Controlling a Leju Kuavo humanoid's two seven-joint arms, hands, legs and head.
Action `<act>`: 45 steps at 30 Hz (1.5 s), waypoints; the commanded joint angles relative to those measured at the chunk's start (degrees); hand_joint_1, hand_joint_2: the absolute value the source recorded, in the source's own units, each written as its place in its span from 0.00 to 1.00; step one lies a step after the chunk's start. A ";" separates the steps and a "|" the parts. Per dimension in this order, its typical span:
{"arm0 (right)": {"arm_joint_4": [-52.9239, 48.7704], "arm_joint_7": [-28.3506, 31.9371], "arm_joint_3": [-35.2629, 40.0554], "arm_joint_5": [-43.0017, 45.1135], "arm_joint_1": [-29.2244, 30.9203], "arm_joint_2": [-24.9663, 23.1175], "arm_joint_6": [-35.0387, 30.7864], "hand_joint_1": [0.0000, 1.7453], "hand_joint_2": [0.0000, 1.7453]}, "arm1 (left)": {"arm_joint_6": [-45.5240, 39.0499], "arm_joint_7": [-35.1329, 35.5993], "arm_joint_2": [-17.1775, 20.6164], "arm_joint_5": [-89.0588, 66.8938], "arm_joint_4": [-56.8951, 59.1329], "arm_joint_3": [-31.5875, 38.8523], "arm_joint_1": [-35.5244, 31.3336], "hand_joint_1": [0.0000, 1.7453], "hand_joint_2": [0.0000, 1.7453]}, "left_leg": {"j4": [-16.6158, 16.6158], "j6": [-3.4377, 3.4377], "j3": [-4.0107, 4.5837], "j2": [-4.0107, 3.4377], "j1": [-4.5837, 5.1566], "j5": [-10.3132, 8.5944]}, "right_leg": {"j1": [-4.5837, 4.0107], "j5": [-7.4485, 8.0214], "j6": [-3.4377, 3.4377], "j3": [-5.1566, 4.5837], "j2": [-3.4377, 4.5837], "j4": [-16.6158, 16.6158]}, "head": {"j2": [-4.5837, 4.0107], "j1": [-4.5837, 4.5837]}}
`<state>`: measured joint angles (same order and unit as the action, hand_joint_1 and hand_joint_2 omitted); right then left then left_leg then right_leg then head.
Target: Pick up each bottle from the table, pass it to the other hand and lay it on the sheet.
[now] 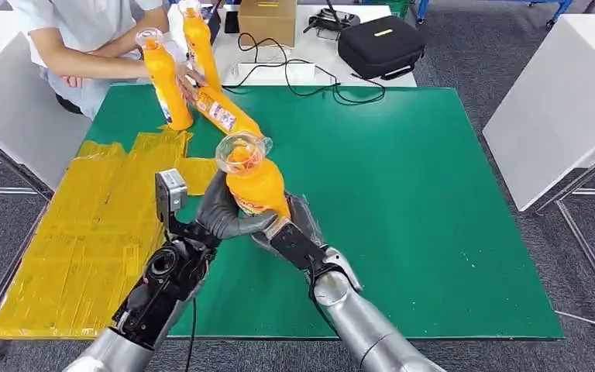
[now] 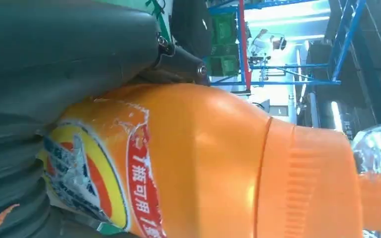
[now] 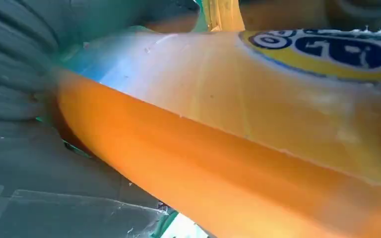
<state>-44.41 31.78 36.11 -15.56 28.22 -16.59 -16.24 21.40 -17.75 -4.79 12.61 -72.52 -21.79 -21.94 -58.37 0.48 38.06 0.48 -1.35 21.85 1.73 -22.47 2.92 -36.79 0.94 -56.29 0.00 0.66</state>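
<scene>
Head view: orange bottle [image 1: 256, 184] upright above the green table [image 1: 434, 232], near its middle, gripped by both hands. Left hand [image 1: 228, 213] wraps the body; right hand [image 1: 298, 232] holds the base. Yellow sheet [image 1: 85, 232] lies left. Three more bottles [image 1: 163, 77] far left, beside a person [image 1: 85, 39].

Left wrist view: thumb [image 2: 69, 54] presses the bottle's body.

Right wrist view: bottle against the ribbed cover [image 3: 15, 64]; fingers hidden.
</scene>
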 commanded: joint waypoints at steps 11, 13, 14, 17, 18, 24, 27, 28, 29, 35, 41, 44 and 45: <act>-3.67 -1.37 0.07 3.09 -2.05 1.31 2.24 0.00 1.00 | -0.56 0.50 -1.43 0.86 0.42 -0.97 -2.20 1.00 1.00 | -0.06 0.10 -0.52 0.20 -0.03 0.29 | -0.12 -0.37 -0.28 0.64 -0.40 -0.03 | 0.00 0.00; -8.05 -1.44 0.38 2.28 -3.10 2.64 1.79 0.00 1.00 | -0.97 0.64 -1.33 0.72 0.25 0.41 -1.95 1.00 1.00 | -0.04 0.07 -0.30 0.16 -0.02 0.18 | -0.08 -0.24 -0.19 0.39 -0.30 -0.02 | 0.00 0.00; -9.12 -2.01 0.40 2.13 -3.39 2.86 1.73 0.00 1.00 | -1.03 0.72 -1.32 0.60 0.34 0.72 -1.96 1.00 1.00 | -0.01 0.05 -0.14 0.12 -0.03 0.10 | -0.07 -0.14 -0.14 0.23 -0.23 0.02 | 0.00 -0.02; -11.88 -2.16 0.35 2.19 -4.29 3.49 2.09 0.00 1.00 | -2.03 0.70 -1.36 -0.38 0.65 1.19 -2.02 1.00 1.00 | 0.00 0.04 -0.07 0.09 0.00 0.06 | -0.03 -0.09 -0.10 0.15 -0.16 0.01 | 0.00 -0.02; -12.94 -2.28 0.36 2.15 -4.56 3.75 2.14 0.00 1.00 | -2.13 0.71 -1.32 -0.38 0.78 1.53 -2.04 1.00 1.00 | -0.02 0.06 -0.19 0.09 -0.01 0.14 | -0.06 -0.17 -0.15 0.29 -0.19 0.00 | 0.00 -0.02; -25.69 -6.04 -0.75 4.12 -8.57 8.24 5.21 0.00 1.00 | -4.77 0.33 -0.44 -5.14 -0.49 4.81 -2.42 1.00 1.00 | -0.02 0.06 -0.13 0.14 -0.01 0.12 | -0.06 -0.16 -0.15 0.25 -0.23 -0.01 | 0.00 -0.02; -32.43 -7.14 -2.49 3.77 -12.43 11.03 6.30 0.00 1.00 | -8.67 0.12 0.61 -11.16 -2.23 6.30 -1.76 1.00 1.00 | 0.01 0.06 -0.13 0.12 -0.01 0.12 | -0.06 -0.15 -0.14 0.26 -0.21 0.03 | 0.00 0.00; -34.02 -7.20 -3.22 3.84 -13.77 12.08 6.45 0.00 1.00 | -11.50 -0.03 1.42 -14.46 -2.43 6.67 -1.71 1.00 1.00 | 0.03 0.05 -0.05 0.14 0.00 0.07 | -0.04 -0.11 -0.10 0.18 -0.21 0.04 | 0.00 -0.02; -36.02 -7.20 -4.68 4.43 -15.76 13.36 6.60 0.00 1.00 | -18.09 -0.80 2.94 -23.61 -3.02 5.84 -1.85 1.00 1.00 | 0.03 0.08 -0.21 0.19 0.00 0.14 | -0.06 -0.20 -0.15 0.36 -0.29 0.05 | 0.00 0.00; -44.60 -7.35 -13.40 7.51 -23.38 17.43 8.84 0.00 1.00 | -28.42 4.41 6.85 -52.20 -1.05 2.37 -5.37 1.00 1.00 | 0.02 0.06 -0.11 0.29 0.01 0.13 | -0.04 -0.22 -0.15 0.31 -0.37 0.02 | 0.00 0.00; -47.88 -8.03 -16.44 7.73 -25.26 17.24 9.13 0.00 1.00 | -32.72 12.05 7.03 -70.72 10.19 0.76 -11.99 1.00 1.00 | -0.07 0.09 -0.29 0.24 0.02 0.26 | -0.07 -0.34 -0.25 0.50 -0.39 -0.06 | 0.00 -0.02; -48.62 -9.21 -16.99 6.69 -24.95 17.00 10.42 0.00 1.00 | -34.43 14.47 6.93 -80.25 23.57 1.61 -16.60 1.00 1.00 | 0.05 0.03 -0.01 0.29 0.04 0.04 | 0.00 -0.13 -0.13 0.16 -0.35 0.01 | 0.00 0.00; -48.37 -9.41 -16.97 6.25 -24.49 16.99 10.69 0.00 1.00 | -35.19 15.71 7.17 -84.14 29.03 1.32 -18.46 1.00 1.00 | 0.05 0.04 -0.21 0.32 0.02 0.10 | -0.05 -0.21 -0.22 0.39 -0.42 0.01 | 0.00 -0.02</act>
<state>-89.05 24.04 22.97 -7.94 4.09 -1.29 -7.04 -10.65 -7.36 0.33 -55.36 -72.56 -17.66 -27.79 -58.37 0.47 38.27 0.55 -1.34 21.86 1.73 -22.48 2.93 -36.91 0.90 -56.27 0.00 0.63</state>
